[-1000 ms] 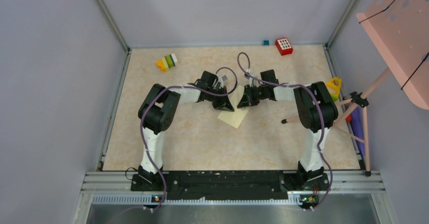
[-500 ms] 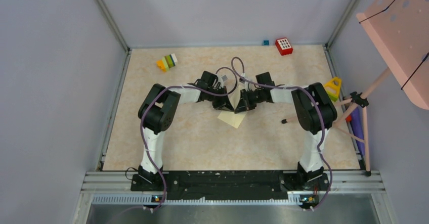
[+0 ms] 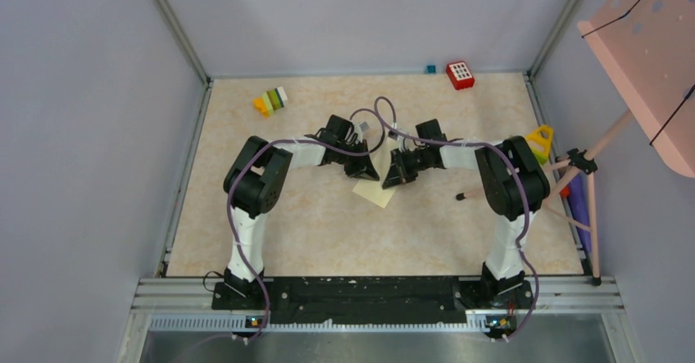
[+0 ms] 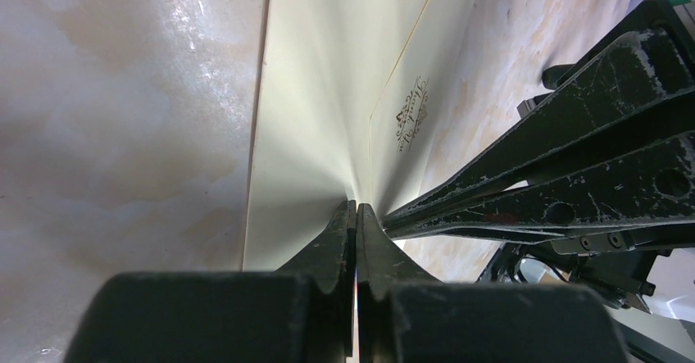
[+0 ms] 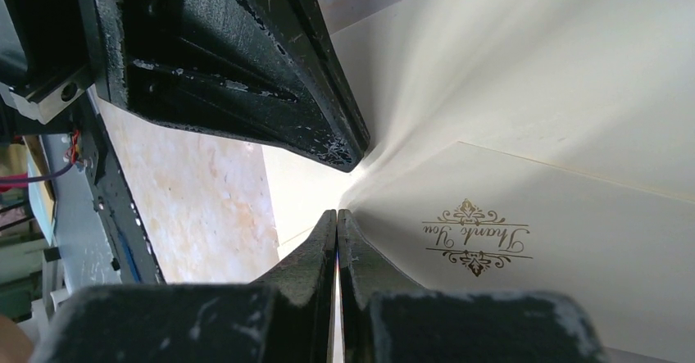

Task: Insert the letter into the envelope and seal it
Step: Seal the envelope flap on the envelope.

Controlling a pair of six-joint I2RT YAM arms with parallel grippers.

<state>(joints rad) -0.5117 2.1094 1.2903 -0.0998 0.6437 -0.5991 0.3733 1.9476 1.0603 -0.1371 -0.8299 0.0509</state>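
The pale cream envelope (image 3: 379, 191) lies on the marbled tabletop (image 3: 311, 224) between both grippers, one corner pointing at the near edge. My left gripper (image 3: 366, 171) is shut and pinches its paper at the upper left; in the left wrist view (image 4: 356, 208) the sheets fan out from the tips. My right gripper (image 3: 398, 176) is shut on the envelope's upper right edge (image 5: 337, 215). A gold "Thank You" mark (image 5: 475, 237) sits on the panel beside the right fingers and also shows in the left wrist view (image 4: 412, 122). I see no separate letter.
Colourful stacked blocks (image 3: 271, 101) lie at the back left. A red toy (image 3: 460, 74) and a small blue cube (image 3: 430, 69) sit at the back wall. A yellow triangle (image 3: 540, 142) and a tripod stand (image 3: 583, 166) are at the right edge.
My right gripper moved a little toward the near edge. The envelope's right corner drew in a little. The left gripper has stayed put.
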